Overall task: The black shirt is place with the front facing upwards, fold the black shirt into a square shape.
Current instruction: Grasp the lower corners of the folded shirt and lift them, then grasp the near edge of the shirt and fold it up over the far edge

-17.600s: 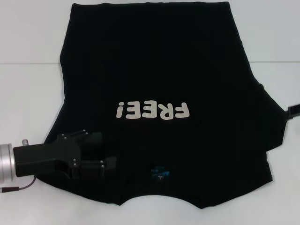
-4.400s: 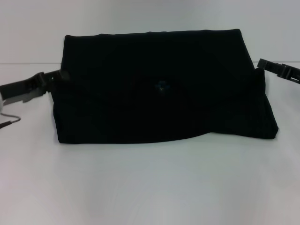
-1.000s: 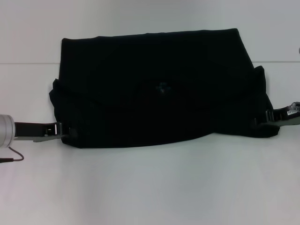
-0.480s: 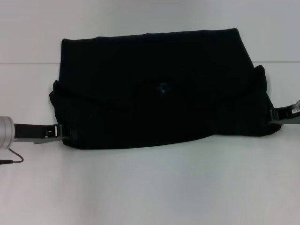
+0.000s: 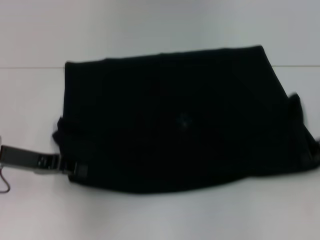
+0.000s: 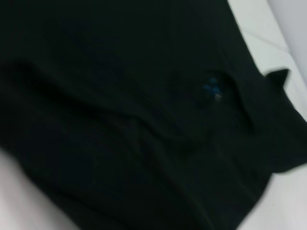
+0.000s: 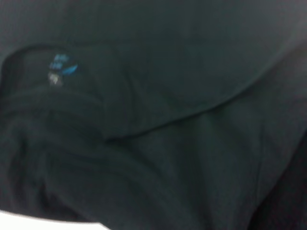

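The black shirt (image 5: pixel 175 90) lies folded into a wide band on the white table, with its small blue neck label (image 5: pixel 183 120) showing near the middle. My left gripper (image 5: pixel 75 170) is shut on the shirt's near left corner. At the picture's right edge my right gripper (image 5: pixel 315 152) holds the near right corner and is only partly in view. Black fabric fills both wrist views, the shirt (image 6: pixel 120 120) with its label (image 6: pixel 211 88) in the left one and the shirt (image 7: pixel 182 120) with its label (image 7: pixel 62 64) in the right one. The chest lettering is hidden.
The white table (image 5: pixel 150 220) stretches bare in front of the shirt and behind it. A thin cable (image 5: pixel 5 185) hangs by my left arm at the left edge.
Both grippers have moved toward me, drawing the shirt's near edge along. The whole shirt now reaches closer to me and its right corner stands lifted.
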Controlling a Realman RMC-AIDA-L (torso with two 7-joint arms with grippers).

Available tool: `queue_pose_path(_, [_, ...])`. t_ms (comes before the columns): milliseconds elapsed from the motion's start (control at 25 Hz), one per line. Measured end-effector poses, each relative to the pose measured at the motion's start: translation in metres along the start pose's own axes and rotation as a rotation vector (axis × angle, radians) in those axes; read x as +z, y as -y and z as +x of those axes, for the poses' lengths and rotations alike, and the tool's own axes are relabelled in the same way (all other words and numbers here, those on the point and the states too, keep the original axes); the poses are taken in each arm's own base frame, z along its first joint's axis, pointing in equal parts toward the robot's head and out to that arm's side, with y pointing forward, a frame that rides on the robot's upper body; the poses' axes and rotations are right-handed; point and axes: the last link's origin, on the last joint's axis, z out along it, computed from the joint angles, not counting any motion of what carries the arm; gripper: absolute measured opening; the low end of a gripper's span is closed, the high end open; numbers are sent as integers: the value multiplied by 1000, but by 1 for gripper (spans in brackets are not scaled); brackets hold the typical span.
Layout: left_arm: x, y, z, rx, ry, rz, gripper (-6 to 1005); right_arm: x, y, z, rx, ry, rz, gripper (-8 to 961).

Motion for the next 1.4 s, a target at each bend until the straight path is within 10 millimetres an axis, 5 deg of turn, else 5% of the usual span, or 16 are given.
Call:
queue_pose_path(360, [-15,-28,-40,79,294,-192,57,0,-3,65,-114,-291,-125,50])
queue_pose_path(520, [-18,-26,-44,70,296,-188,60,5,-2,73,-122,-299,-133,50])
queue_pose_path(1040, [-40,-3,24,-44,-175,-41,70,-20,2,2,75,207,-233,51])
queue_pose_path(1400, [-37,23,48,-135,-456,82,77,-5,19,-34,228,488,-176,52])
